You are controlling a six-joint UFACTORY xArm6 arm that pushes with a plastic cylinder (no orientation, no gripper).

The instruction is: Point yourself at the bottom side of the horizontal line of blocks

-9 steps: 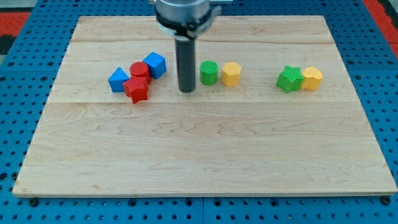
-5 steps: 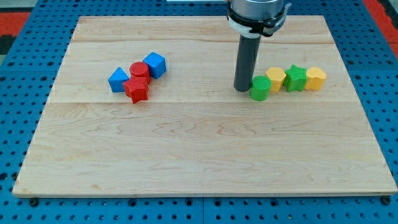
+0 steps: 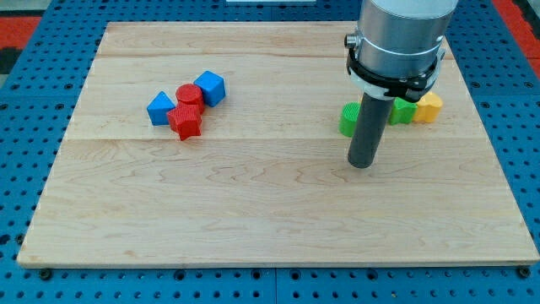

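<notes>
A horizontal line of blocks lies at the view's right: a green cylinder at its left end, a green star and a yellow block at its right end. The rod hides the part between the cylinder and the star. My tip rests on the board just below the line, under its left part, a short gap from the green cylinder.
A cluster sits at the view's left: a blue block, a red cylinder, a red star and a blue cube. The wooden board lies on a blue pegboard.
My tip pushed the green cylinder and a yellow block right into the green star and yellow block, forming a line. It then moved down and right to below the line.
</notes>
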